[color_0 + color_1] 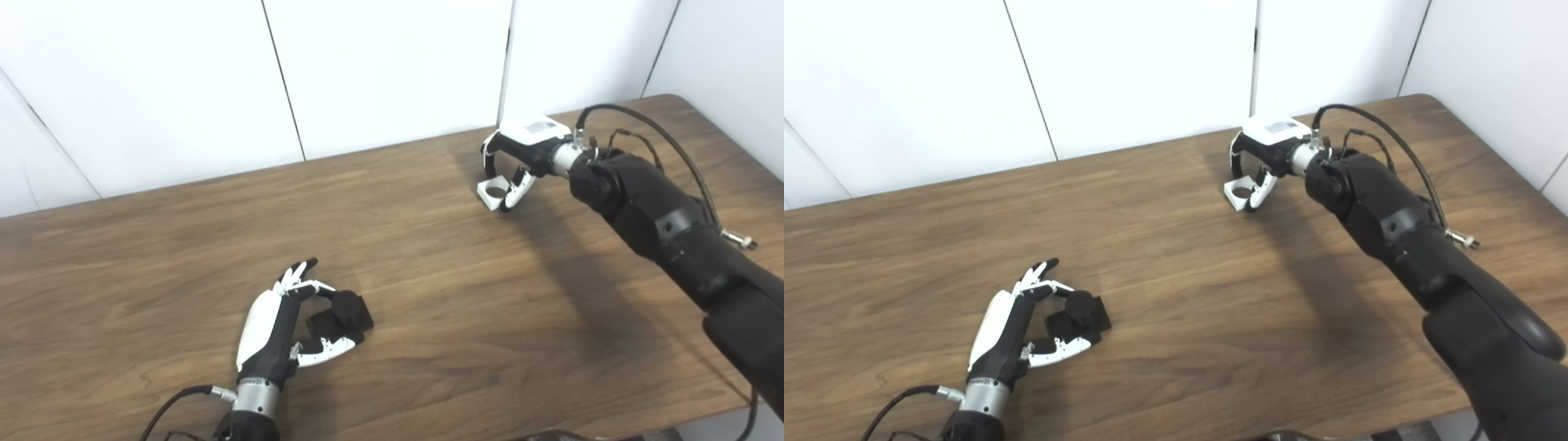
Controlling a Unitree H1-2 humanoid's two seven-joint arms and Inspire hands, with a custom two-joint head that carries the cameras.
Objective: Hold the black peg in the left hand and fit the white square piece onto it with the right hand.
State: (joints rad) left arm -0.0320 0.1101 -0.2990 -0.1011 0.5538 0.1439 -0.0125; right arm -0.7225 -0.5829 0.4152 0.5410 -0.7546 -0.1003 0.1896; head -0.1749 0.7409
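Left hand (275,327) fingers clamped on black peg (346,311); right hand (520,153) fingers clamped on white square piece (495,191), well apart on table (429,294)

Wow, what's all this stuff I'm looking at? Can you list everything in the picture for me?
black peg: one, black, on a square black base, near left part of the table, between the left hand's fingers and thumb
white square piece: one, white with a round hole, far right part of the table, at the right hand's fingertips
table: one, brown wood, fills most of the view
wall panels: white, behind the table
left hand: one, black and white, around the peg
right hand: one, black and white, curled over the white piece
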